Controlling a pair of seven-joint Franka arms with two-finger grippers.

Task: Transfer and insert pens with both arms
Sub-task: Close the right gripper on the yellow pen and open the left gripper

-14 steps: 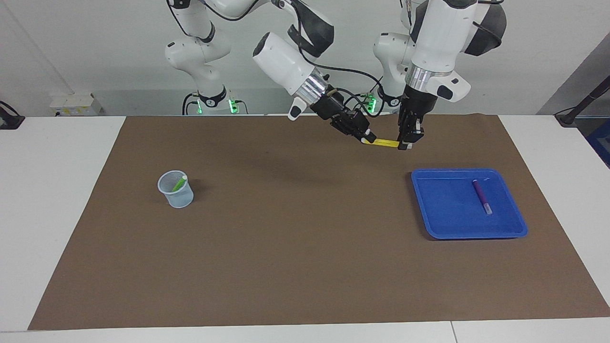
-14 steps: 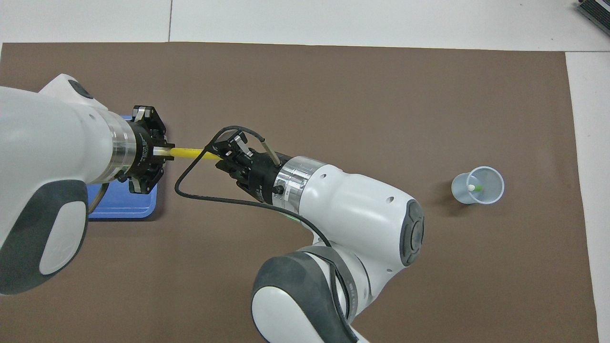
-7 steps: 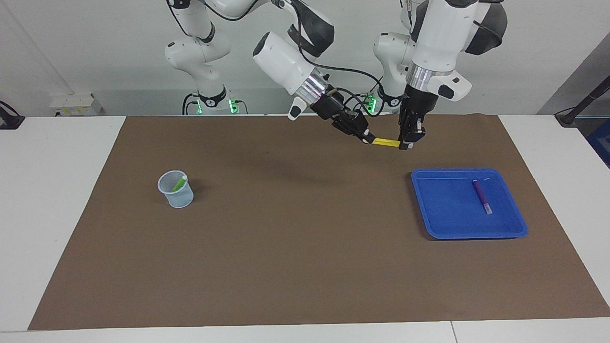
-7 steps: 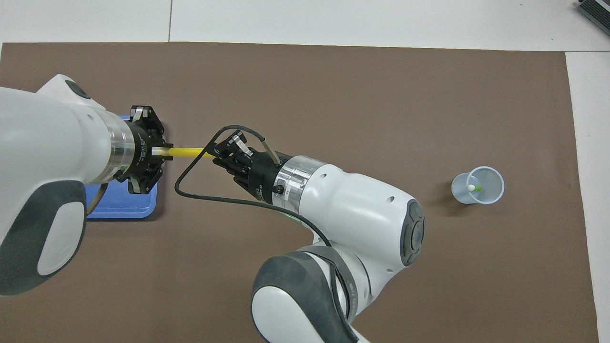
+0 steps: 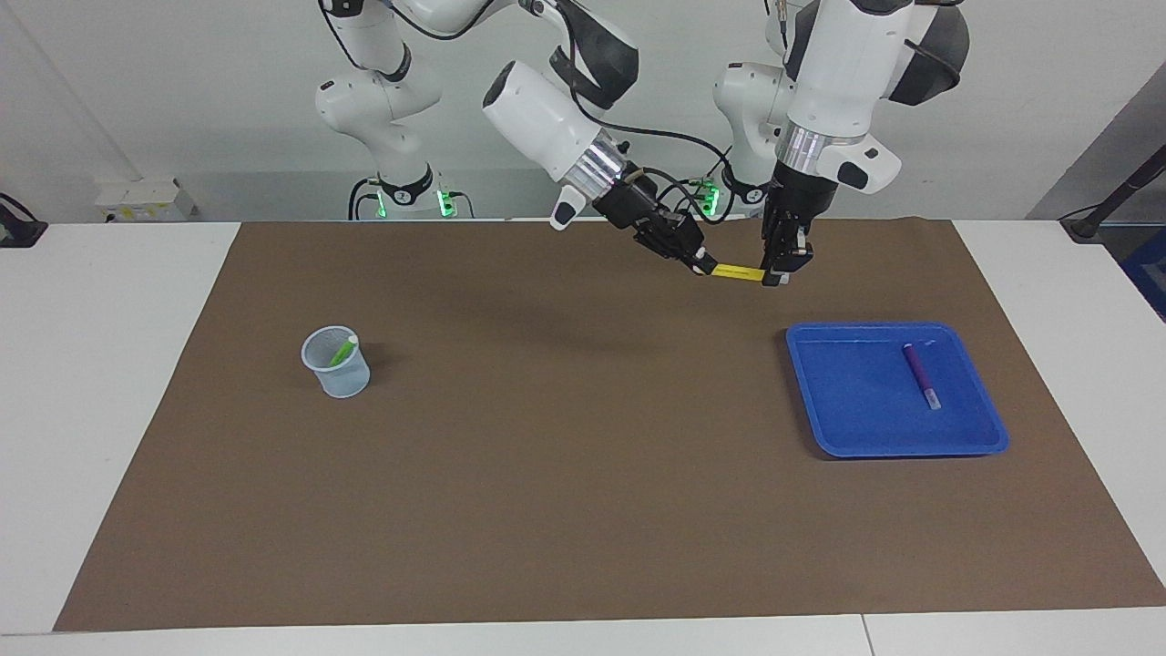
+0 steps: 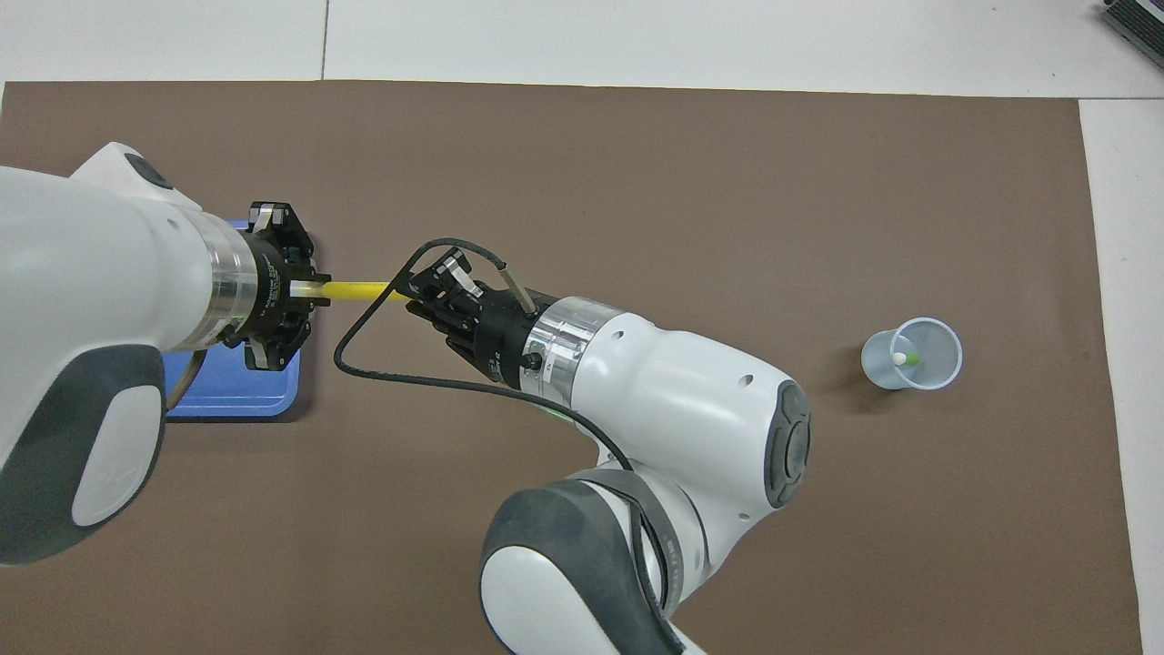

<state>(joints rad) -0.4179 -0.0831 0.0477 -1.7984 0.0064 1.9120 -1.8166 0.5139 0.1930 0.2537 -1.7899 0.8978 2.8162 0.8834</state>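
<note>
Both of my grippers are clamped on the yellow pen (image 5: 739,271), one at each end, and the pen hangs level in the air between them over the brown mat (image 5: 583,510).

My left gripper (image 5: 776,276) points straight down and is closed on the end of the yellow pen toward the left arm's end of the table. In the overhead view this gripper (image 6: 309,290) covers the corner of the blue tray (image 6: 227,396).

My right gripper (image 5: 700,264) reaches in at a slant from the right arm's side and is closed on the other end of the pen. In the overhead view its fingertips (image 6: 414,293) sit on the yellow shaft.

The purple pen (image 5: 920,374) lies flat in the blue tray (image 5: 847,428), toward the left arm's end of the table.

The green pen (image 5: 342,351) leans inside the pale mesh cup (image 5: 337,364), toward the right arm's end of the table. The cup stands upright on the mat, well apart from the tray.
</note>
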